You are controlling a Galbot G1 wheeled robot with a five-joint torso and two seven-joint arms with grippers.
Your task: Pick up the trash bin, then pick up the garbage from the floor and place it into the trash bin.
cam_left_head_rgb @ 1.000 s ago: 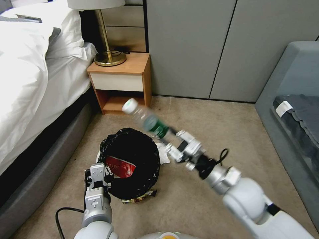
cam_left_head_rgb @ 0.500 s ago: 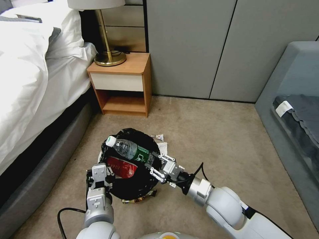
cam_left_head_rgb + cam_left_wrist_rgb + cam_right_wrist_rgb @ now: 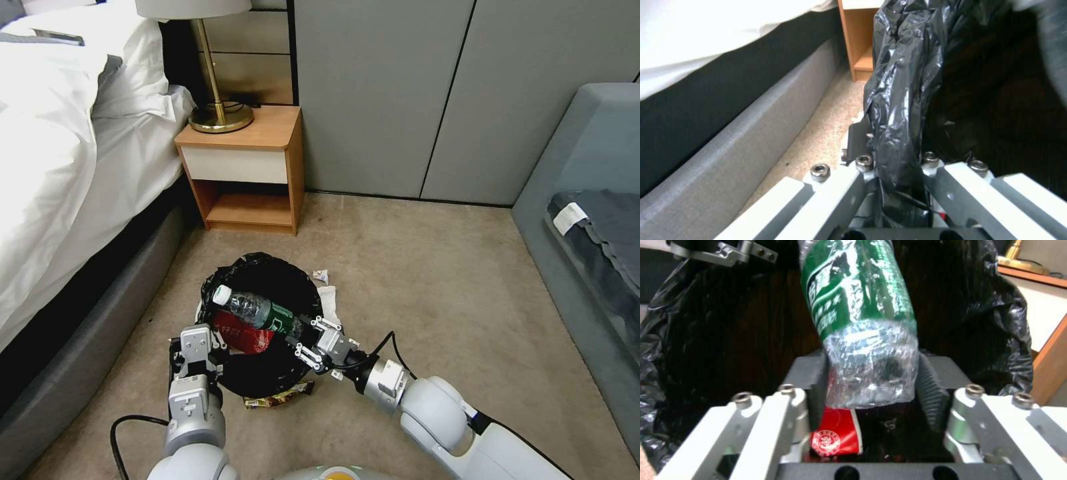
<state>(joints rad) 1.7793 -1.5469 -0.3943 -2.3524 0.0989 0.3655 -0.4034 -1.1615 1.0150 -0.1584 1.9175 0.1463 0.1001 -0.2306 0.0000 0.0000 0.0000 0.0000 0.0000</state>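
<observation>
The trash bin [image 3: 267, 265], white with a black liner [image 3: 902, 83], is held off the floor [image 3: 433, 280] by my left gripper [image 3: 197, 352], which is shut on its near rim [image 3: 896, 160]. My right gripper [image 3: 311, 340] is opening around the base of a clear plastic bottle [image 3: 257, 310] with a green label [image 3: 858, 306]. The bottle lies slanted across the bin's mouth, its white cap toward the far left rim. A red-and-white wrapper [image 3: 241, 335] lies inside the bin, under the bottle [image 3: 835, 438]. On the carpet lie a white tissue [image 3: 328, 297], a small wrapper [image 3: 321, 274] and a yellow snack wrapper [image 3: 277, 398].
A bed [image 3: 67, 167] with a grey base runs along the left. A wooden nightstand [image 3: 247, 167] with a brass lamp [image 3: 220, 113] stands behind the bin. A grey sofa [image 3: 587, 220] with dark clothing is on the right. Open carpet lies between.
My right gripper has swung the bottle down from high above the bin to its mouth, then sunk a little lower. The left gripper and the bin have stayed put.
</observation>
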